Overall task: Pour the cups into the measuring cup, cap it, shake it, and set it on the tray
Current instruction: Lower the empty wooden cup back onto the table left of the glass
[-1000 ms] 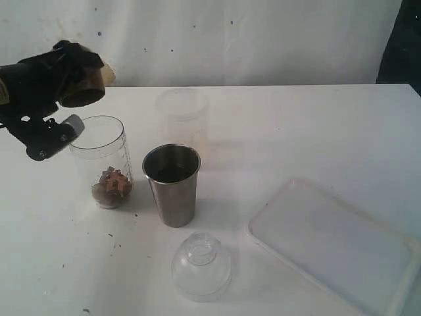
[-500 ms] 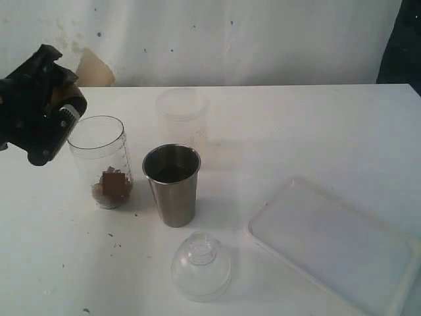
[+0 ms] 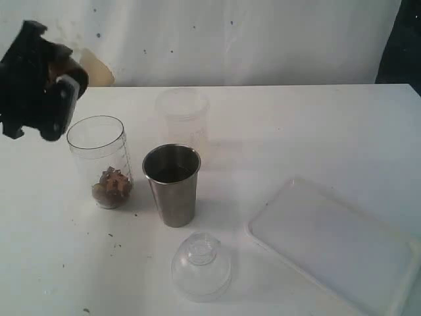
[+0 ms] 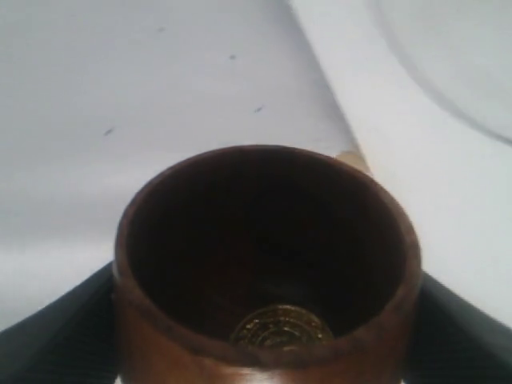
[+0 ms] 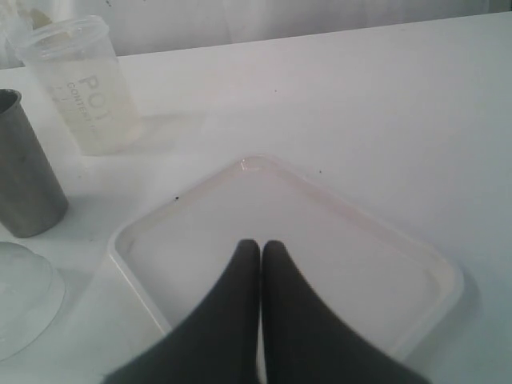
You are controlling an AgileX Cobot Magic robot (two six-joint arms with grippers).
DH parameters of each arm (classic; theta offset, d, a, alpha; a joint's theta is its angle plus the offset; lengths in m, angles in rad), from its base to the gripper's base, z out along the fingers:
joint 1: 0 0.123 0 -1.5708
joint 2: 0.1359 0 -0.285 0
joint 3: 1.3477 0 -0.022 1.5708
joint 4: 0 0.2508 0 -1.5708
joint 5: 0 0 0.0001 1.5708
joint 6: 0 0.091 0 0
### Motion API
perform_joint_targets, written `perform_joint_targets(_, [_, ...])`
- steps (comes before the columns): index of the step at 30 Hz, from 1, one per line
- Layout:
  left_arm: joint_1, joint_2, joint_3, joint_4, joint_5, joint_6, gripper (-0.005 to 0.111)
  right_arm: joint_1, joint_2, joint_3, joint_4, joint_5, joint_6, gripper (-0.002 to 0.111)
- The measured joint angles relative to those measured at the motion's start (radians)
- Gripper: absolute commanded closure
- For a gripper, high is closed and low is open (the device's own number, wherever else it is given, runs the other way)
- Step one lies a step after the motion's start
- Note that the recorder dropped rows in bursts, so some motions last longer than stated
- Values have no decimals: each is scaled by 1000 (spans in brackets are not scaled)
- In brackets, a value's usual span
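My left gripper (image 3: 41, 85) hangs up and to the left of the measuring cup (image 3: 100, 160), shut on the brown wooden cup (image 3: 68, 66). In the left wrist view the wooden cup (image 4: 264, 264) fills the frame, mouth toward the camera, dark inside with a round golden disc (image 4: 282, 329) at its bottom. The clear measuring cup stands upright with brown bits (image 3: 112, 185) in its base. To its right stands the steel tumbler (image 3: 172, 184), also seen as the steel tumbler (image 5: 22, 172). My right gripper (image 5: 260, 250) is shut and empty, over the white tray (image 5: 128, 264).
A frosted cup (image 3: 182, 113) stands behind the steel tumbler. A clear domed lid (image 3: 200, 266) lies in front of it. The tray (image 3: 263, 238) sits at the front right corner of the white table. The right gripper does not show in the exterior view.
My left gripper, holding the wooden cup, has swung from a tilt over the measuring cup's rim up and back to the left. The brown bits now rest in the measuring cup.
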Motion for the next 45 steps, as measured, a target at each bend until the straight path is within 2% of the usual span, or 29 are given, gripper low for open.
perform_joint_targets(2, [0, 0, 0, -53, -84, -155, 107, 0, 0, 0, 0, 0, 0, 108])
perform_joint_targets(8, [0, 0, 0, -255, -308, -859, 107, 0, 0, 0, 0, 0, 0, 108])
perform_joint_targets(11, [0, 0, 0, -312, -342, -1062, 107, 0, 0, 0, 0, 0, 0, 108])
perform_joint_targets(17, [0, 0, 0, -334, -314, -1258, 107, 0, 0, 0, 0, 0, 2, 108])
perform_joint_targets(23, [0, 0, 0, -351, -189, -1305, 107, 0, 0, 0, 0, 0, 2, 108])
perform_joint_targets(26, [0, 4, 0, -422, -170, -1325, 107, 0, 0, 0, 0, 0, 2, 108])
perform_joint_targets(29, [29, 21, 0, -493, -170, -1367, 107, 0, 0, 0, 0, 0, 2, 108])
perform_joint_targets(32, [82, 58, 0, -507, -170, -1491, 107, 0, 0, 0, 0, 0, 2, 108])
perform_joint_targets(35, [123, 104, 0, -443, -175, -1658, 107, 0, 0, 0, 0, 0, 2, 108])
perform_joint_targets(38, [156, 158, 0, -269, -222, -1883, 107, 0, 0, 0, 0, 0, 2, 108])
perform_joint_targets(39, [165, 176, 0, -169, -260, -1973, 107, 0, 0, 0, 0, 0, 2, 108])
perform_joint_targets(42, [192, 223, 0, 45, -391, -2084, 107, 0, 0, 0, 0, 0, 2, 108])
perform_joint_targets(45, [210, 258, 0, 124, -450, -2097, 107, 0, 0, 0, 0, 0, 2, 108])
